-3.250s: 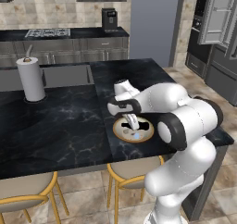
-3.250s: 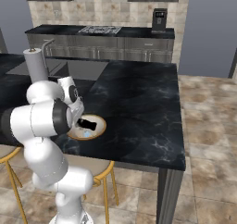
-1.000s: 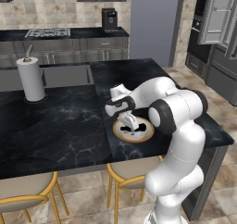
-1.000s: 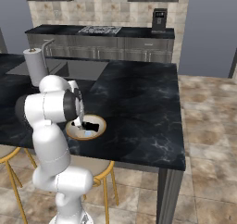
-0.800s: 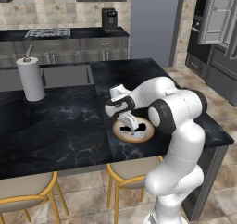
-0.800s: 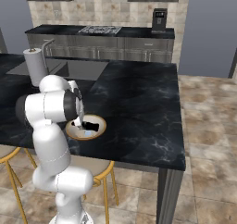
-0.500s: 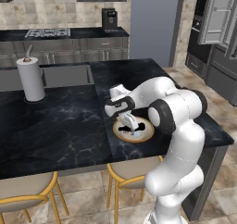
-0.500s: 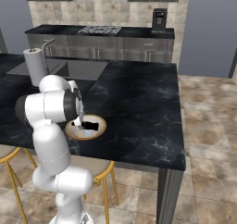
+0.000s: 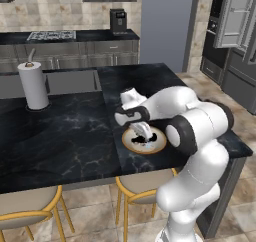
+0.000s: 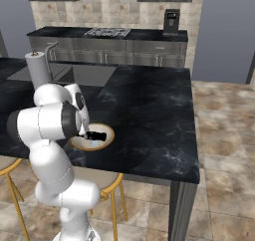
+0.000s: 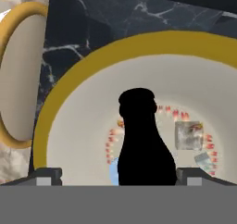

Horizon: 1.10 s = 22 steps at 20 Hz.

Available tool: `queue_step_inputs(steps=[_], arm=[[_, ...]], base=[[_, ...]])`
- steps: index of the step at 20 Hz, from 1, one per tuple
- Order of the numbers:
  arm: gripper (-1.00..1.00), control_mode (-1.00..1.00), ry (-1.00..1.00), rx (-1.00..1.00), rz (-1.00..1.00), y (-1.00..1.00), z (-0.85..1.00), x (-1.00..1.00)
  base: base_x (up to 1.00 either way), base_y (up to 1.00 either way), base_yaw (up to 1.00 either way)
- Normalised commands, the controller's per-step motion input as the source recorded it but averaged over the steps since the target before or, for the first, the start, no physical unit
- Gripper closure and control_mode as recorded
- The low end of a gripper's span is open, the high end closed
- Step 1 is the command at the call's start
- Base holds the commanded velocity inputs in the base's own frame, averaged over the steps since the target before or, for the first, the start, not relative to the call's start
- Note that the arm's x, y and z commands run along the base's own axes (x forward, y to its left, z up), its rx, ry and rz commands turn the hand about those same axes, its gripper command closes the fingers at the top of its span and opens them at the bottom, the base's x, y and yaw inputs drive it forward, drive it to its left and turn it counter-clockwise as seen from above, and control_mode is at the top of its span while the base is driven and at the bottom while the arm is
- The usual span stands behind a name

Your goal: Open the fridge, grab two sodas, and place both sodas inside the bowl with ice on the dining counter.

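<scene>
In the hand view the end effector (image 11: 118, 174) sits at the bottom edge with its two fingertips (image 11: 46, 176) spread wide, one at each side of the black bottle (image 11: 141, 142) and clear of it, so nothing is gripped. The bottle fills the middle of that frame: a rounded body narrowing to a slim neck, pure black with no label to read. It lies inside the bowl (image 11: 76, 102), whose tan-yellow rim rings a white inside. A pale ice cube (image 11: 189, 135) sits right of the bottle, and red marks on the bowl's floor curve around behind it in a dotted ring. At the far left a yellow stool frame (image 11: 9, 75) shows below the worktop edge.

The left base view gives the setting instead: the bowl (image 9: 131, 142) rests near the front edge of the black marble worktop (image 9: 60, 136), at frame centre, with the white arm bent down over it and the end effector (image 9: 142, 131) low inside. In the right base view the bottle (image 10: 98, 135) shows as a dark bar lying across the bowl (image 10: 105, 141), left of centre.

Farther back, a paper towel roll (image 9: 33, 85) stands at the left beside the sink (image 9: 70, 81). At the upper right, the fridge (image 9: 236, 17) has its door open.
</scene>
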Motion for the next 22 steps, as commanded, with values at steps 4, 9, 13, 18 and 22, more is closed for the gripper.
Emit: queue_step_inputs(steps=[4,9,13,18,22], arm=[[-1.00,-1.00,-0.13,0.00,0.00,-0.16,0.50,-0.21],[-1.00,-1.00,-0.14,0.00,0.00,-0.17,0.45,-0.35],[-1.00,-1.00,-0.15,0.02,-0.06,-0.12,0.43,-0.49],[-1.00,-1.00,-0.16,0.08,-0.21,-0.02,0.43,-0.56],[-1.00,-1.00,-0.16,0.15,-0.36,-0.09,0.35,-0.68]], base=[[0.00,0.00,0.00],[0.00,0.00,0.00],[0.00,0.00,0.00],[0.00,0.00,0.00],[0.00,0.00,0.00]])
